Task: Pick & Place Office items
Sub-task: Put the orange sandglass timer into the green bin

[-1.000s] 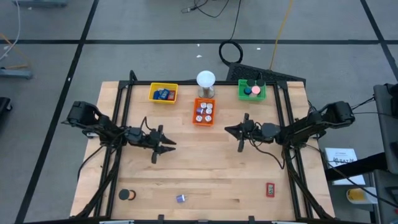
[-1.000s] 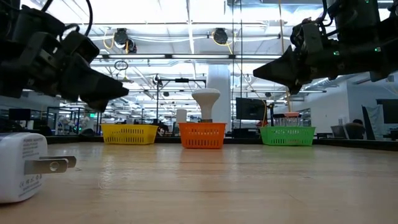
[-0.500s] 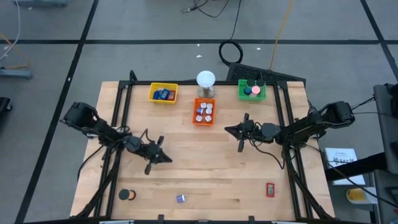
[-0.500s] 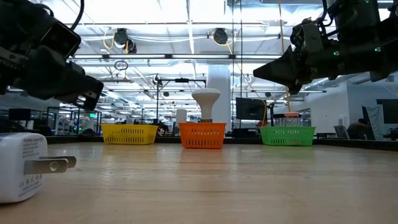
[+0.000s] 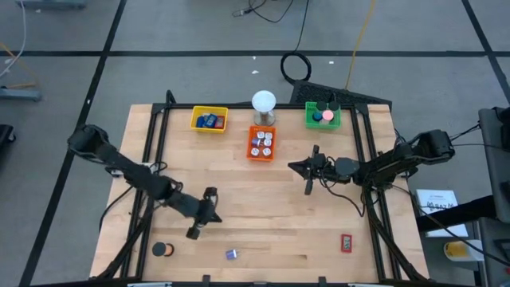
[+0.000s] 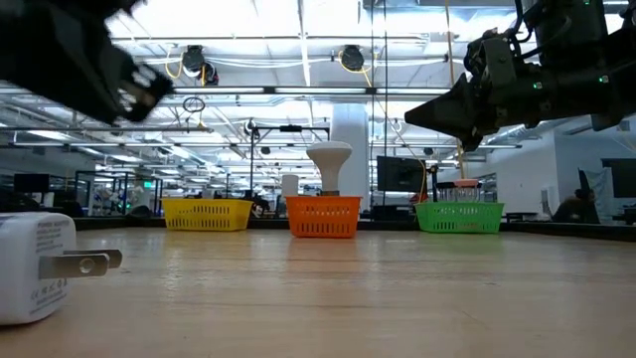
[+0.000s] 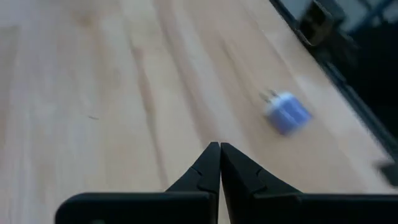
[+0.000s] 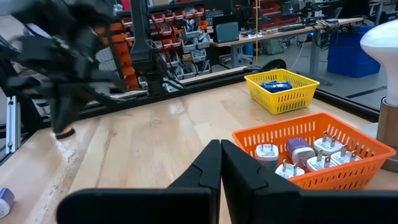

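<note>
While the right gripper (image 5: 309,177) waits right of centre, fingers pressed together, the left gripper (image 5: 199,224) hangs low near the front edge, fingertips (image 7: 214,163) touching, empty. A blue plug (image 5: 231,254) lies just beyond it, with a black roll (image 5: 162,250) front-left and a red block (image 5: 346,242) front-right.

The left gripper (image 7: 219,155) shows its two dark fingers pressed together, tips touching, above the pale wooden worktop (image 7: 93,93). Ahead of the tips and off to one side lies a small blue-and-white plug adapter (image 7: 286,113), blurred, with metal prongs, resting on the wood near the worktop's dark edge frame (image 7: 336,56).
</note>
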### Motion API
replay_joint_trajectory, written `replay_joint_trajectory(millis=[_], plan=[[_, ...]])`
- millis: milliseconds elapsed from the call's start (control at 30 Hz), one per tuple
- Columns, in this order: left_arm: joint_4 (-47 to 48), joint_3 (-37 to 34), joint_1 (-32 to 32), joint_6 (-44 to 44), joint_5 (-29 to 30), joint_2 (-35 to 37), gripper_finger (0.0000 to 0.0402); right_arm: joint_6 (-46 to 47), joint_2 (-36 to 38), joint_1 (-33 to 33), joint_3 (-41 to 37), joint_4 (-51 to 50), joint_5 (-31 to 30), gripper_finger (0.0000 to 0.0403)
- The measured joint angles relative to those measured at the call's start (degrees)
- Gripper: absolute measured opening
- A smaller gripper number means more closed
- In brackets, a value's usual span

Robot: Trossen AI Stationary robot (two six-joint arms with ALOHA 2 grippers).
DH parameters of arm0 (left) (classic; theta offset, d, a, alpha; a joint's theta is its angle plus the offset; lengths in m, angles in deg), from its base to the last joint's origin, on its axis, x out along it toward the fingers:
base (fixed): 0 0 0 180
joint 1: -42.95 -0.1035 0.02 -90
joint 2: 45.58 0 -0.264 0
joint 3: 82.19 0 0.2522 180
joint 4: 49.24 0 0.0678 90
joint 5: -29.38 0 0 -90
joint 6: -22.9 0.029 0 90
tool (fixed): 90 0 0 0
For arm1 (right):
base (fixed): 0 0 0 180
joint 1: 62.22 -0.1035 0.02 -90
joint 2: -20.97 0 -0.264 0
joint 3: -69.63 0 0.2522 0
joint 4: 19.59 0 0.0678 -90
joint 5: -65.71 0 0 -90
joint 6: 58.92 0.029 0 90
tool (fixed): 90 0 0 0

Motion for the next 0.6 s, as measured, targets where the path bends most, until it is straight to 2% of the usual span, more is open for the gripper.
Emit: replay_joint_trajectory(millis=[133,300,467,600], plan=[[21.4,10.3,4.45,-6.05,-0.11,0.28,0.0012,0.0,0.0,0.0,0.0,0.0,0.01,0.0004],[41.73,19.4,10.25,-21.47,1.09,0.14,0.0028,0.0,-0.02,0.0,0.0,0.0,0.02,0.0004],[56.96,24.85,16.39,-38.43,1.3,0.1,0.0087,0.0,-0.02,0.0,0.0,-0.02,0.02,0.0004],[63.46,26.54,20.4,-53.31,-1.14,0.1,0.0155,0.0,-0.02,0.0,0.0,-0.02,0.01,0.0004]])
